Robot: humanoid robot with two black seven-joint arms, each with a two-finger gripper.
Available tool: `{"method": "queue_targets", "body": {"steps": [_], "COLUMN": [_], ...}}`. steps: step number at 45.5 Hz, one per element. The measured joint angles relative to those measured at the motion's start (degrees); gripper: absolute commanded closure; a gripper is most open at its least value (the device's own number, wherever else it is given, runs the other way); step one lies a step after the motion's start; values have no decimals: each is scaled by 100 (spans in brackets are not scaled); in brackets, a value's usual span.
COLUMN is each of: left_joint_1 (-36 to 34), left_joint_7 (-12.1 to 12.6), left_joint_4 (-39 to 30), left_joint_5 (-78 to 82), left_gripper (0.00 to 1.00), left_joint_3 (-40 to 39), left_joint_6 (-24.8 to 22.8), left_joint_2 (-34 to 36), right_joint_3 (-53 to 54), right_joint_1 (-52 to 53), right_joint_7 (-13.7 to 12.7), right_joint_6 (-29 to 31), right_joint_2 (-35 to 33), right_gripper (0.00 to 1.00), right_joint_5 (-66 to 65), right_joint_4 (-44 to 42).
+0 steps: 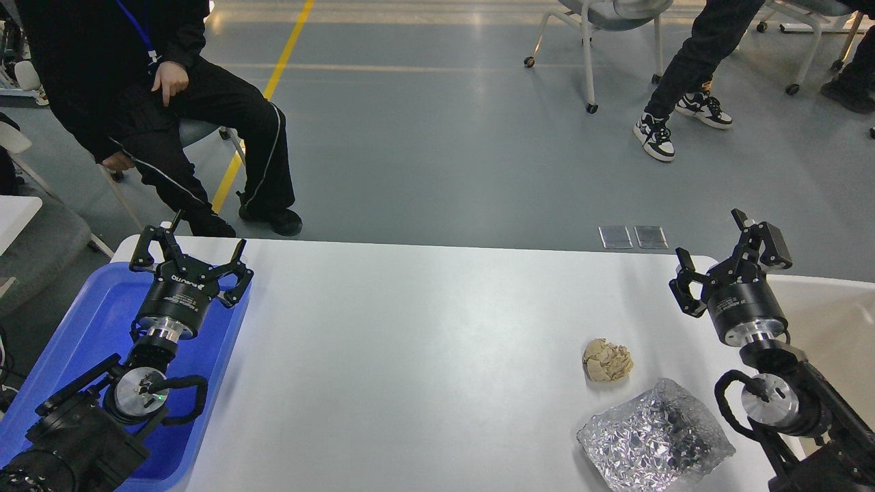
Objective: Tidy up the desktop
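The white desktop [410,355] fills the middle of the head view. On its right part lies a crumpled tan paper ball [606,360], and just nearer to me a crinkled silver foil wrapper [653,437]. My left gripper [198,246] hovers open over the far end of the blue tray [89,328], holding nothing. My right gripper [714,246] stands open above the desktop's far right corner, beyond and to the right of the paper ball, with nothing between its fingers.
A cream-white bin [834,321] sits at the right edge beside my right arm. Beyond the far edge a seated person [171,102] is at the left, with chairs and another person's legs [690,75] at the back right.
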Motion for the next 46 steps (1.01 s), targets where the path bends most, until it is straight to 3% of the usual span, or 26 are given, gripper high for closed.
{"method": "queue_targets", "body": {"steps": [35, 46], "left_joint_1": [-3, -3], "left_joint_7": [0, 0], "left_joint_4": [0, 0], "left_joint_5": [0, 0], "left_gripper": [0, 0], "left_joint_3": [2, 1], "left_joint_6": [7, 7], "left_joint_2": [0, 0], "right_joint_3": [-121, -198], "right_joint_1": [12, 17], "right_joint_7": [-3, -352], "right_joint_6": [11, -42], "right_joint_2": [-274, -616], "right_gripper": [0, 0], "right_joint_5": [0, 11], "right_joint_4": [87, 127]}}
